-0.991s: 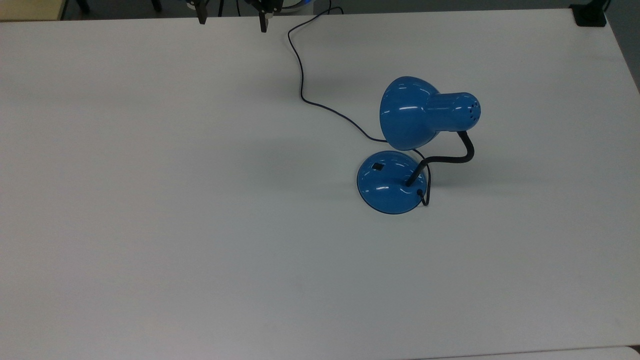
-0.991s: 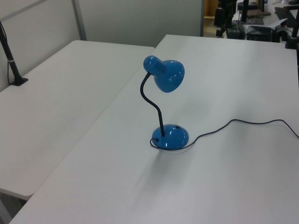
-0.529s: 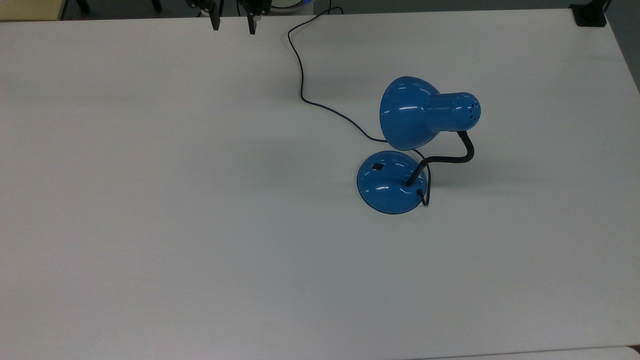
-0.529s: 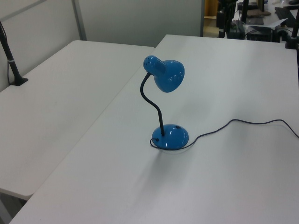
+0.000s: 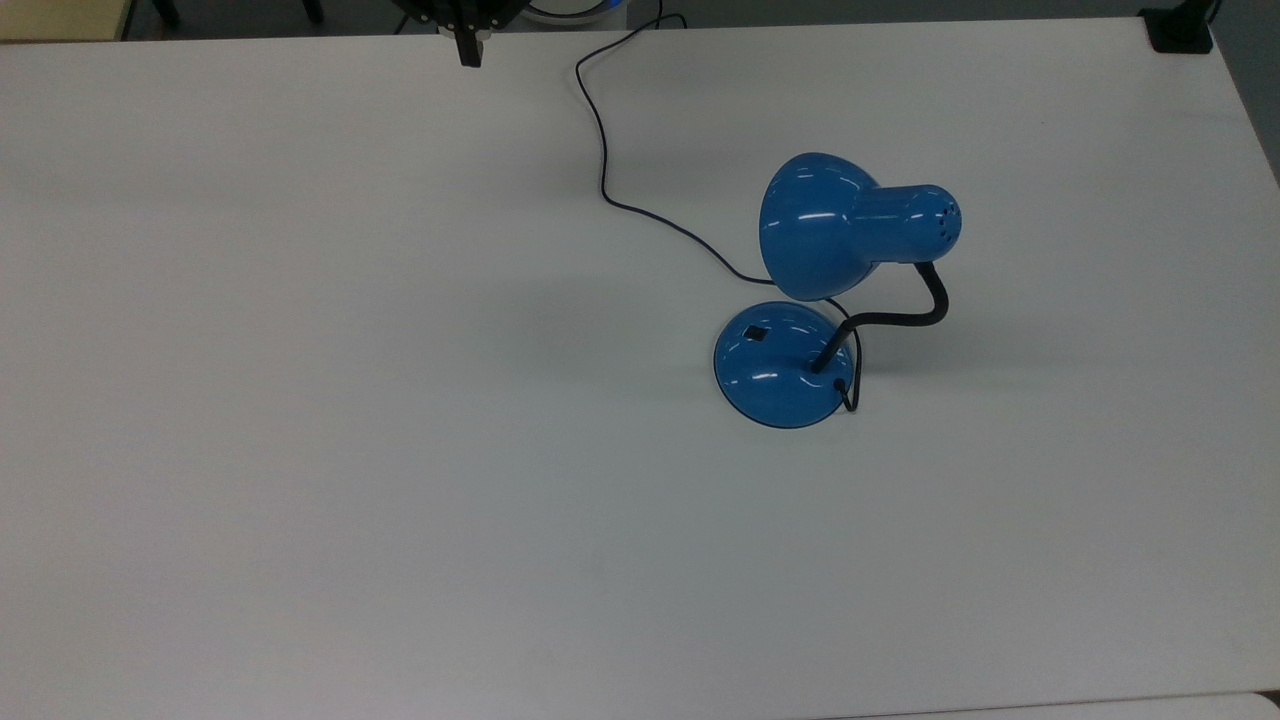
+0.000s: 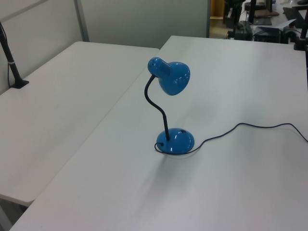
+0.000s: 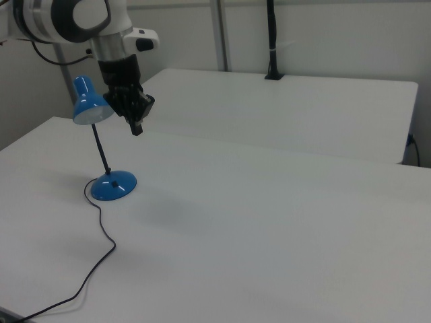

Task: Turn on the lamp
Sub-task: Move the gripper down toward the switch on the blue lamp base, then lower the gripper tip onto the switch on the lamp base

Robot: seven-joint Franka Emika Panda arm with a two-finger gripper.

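Spreading wide and white, the counter (image 5: 300,400) carries the blue desk lamp (image 5: 830,290), which stands upright toward the top view's right, its bell shade (image 6: 174,79) tipped over the domed base (image 5: 780,365) on a black gooseneck (image 6: 155,103). The robot arm (image 7: 81,20) holds its pincer (image 7: 137,126) in the air with the fingers pressed together on nothing, at the top view's upper edge and well apart from the lamp. A thin dark cord (image 5: 610,190) trails from the base across the counter, and a small black switch (image 5: 755,333) sits on the base.
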